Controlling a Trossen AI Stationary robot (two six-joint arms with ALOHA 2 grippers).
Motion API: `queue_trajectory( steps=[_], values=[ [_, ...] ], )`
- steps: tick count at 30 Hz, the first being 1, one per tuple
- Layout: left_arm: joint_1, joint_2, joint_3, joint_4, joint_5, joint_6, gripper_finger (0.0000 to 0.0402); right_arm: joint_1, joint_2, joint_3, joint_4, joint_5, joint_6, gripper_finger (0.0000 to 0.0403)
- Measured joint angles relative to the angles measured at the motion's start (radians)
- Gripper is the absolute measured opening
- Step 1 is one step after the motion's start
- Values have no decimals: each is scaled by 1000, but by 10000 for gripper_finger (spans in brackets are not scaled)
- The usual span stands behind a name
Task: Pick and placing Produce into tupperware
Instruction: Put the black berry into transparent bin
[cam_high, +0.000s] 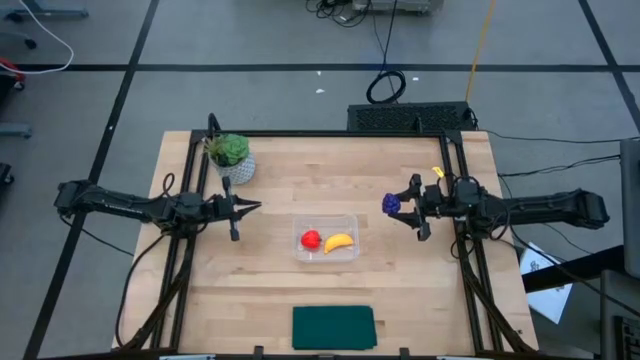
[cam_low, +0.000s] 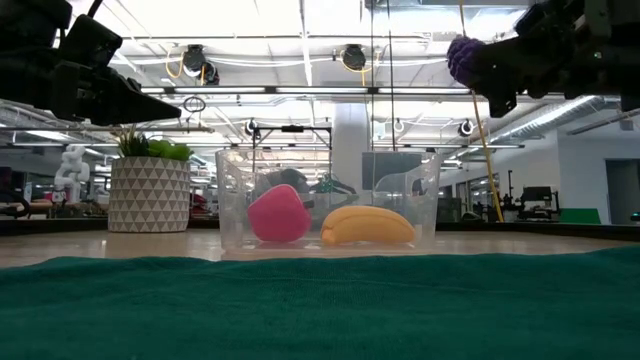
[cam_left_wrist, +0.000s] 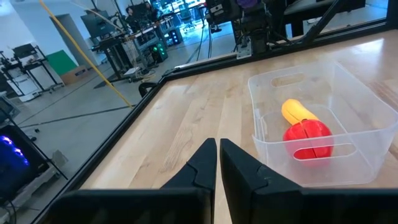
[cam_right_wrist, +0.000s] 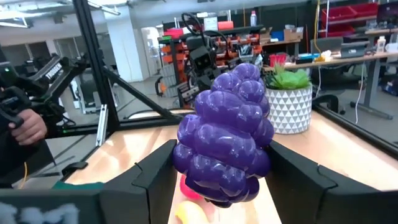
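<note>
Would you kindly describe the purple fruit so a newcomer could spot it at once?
Start at the clear plastic rectangular container in the middle of the wooden table, then look toward the right gripper. Held above the table between its fingers is the lumpy dark purple grape cluster, the only produce outside the container.

Clear tupperware (cam_low: 330, 205) w/ red fruit (cam_low: 277, 215) & banana (cam_low: 367, 226), potted plant (cam_low: 148, 185) beside
</note>
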Motion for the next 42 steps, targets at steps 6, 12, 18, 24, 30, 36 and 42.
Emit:
queue_trajectory(
  steps=[6,12,18,24,30,36,42],
  values=[
    [0,0,0,3,0,0,26,0,64,33,-6,1,3,202],
    [0,0,0,3,0,-1,26,0,145,121,-46,1,2,202],
    [0,0,0,3,0,-3,26,0,249,241,-151,-1,-17,201],
    [0,0,0,1,0,-4,26,0,343,348,-265,-6,-35,201],
    [0,0,0,0,0,-6,26,-24,414,416,-289,-89,-24,201],
    [0,0,0,0,0,-9,26,-77,479,450,-294,-235,10,201],
    [0,0,0,0,0,-11,26,-106,515,490,-333,-245,5,201]
  ],
)
